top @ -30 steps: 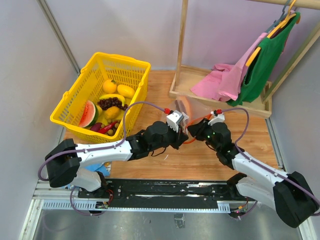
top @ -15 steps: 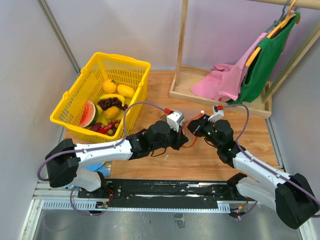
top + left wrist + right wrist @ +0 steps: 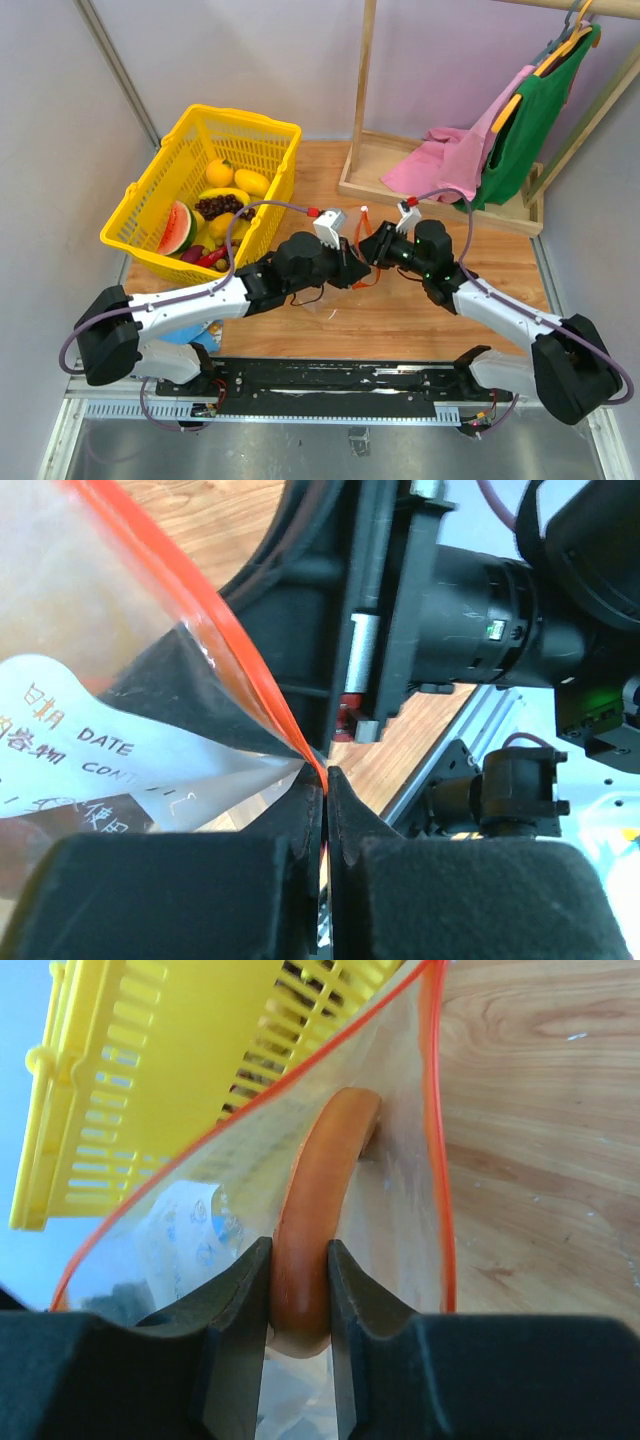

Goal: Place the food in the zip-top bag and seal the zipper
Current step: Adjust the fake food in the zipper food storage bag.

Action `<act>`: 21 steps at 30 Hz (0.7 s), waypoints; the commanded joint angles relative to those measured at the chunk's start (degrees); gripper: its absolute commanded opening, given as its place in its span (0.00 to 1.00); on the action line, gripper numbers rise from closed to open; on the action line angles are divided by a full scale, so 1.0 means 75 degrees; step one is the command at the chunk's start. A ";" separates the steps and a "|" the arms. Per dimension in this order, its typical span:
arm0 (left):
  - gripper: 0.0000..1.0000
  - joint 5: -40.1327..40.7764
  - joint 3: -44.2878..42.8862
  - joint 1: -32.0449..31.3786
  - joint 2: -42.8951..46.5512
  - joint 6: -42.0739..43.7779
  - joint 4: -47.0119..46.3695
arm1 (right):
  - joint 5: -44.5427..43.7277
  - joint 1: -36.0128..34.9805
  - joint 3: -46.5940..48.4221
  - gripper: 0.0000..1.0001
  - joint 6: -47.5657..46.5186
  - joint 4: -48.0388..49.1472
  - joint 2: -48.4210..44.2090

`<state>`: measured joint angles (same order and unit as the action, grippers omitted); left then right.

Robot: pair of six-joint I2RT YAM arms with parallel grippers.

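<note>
The clear zip-top bag hangs from my left gripper, which is shut on the corner of its red zipper. My right gripper is shut on a curved orange piece of food that lies inside the bag's open mouth, ringed by the zipper. In the top view the left gripper and right gripper meet at mid-table and hide most of the bag. More food, including a watermelon wedge and a banana, sits in the basket.
The yellow basket stands at the back left, close behind the bag in the right wrist view. A wooden rack base with pink and green clothes stands at the back right. A blue-white packet lies under the left arm.
Both grippers have risen slightly, and the right one has shifted left. The bag, which stood raised between them a second ago, is now mostly hidden.
</note>
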<state>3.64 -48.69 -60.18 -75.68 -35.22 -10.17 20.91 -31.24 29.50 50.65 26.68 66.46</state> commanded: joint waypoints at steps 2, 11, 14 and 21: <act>0.00 -0.0525 0.0455 0.0485 0.0492 -0.1107 -0.0864 | 0.1454 0.0032 0.0699 0.32 -0.0782 -0.0895 -0.0003; 0.00 -0.0305 0.0377 0.0545 0.0724 -0.1027 -0.0653 | 0.1822 0.0171 0.1626 0.51 -0.2431 -0.3164 -0.0557; 0.01 -0.0311 0.0317 0.0558 0.0738 -0.0949 -0.0629 | 0.1427 0.0318 0.2061 0.54 -0.3153 -0.4300 -0.0809; 0.00 -0.0309 0.0316 0.0569 0.0751 -0.0929 -0.0592 | 0.0408 0.0736 0.2412 0.62 -0.3867 -0.5525 -0.1634</act>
<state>0.45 -45.10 -56.31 -71.07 -42.48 -11.94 28.36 -27.57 45.74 26.94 -7.01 57.17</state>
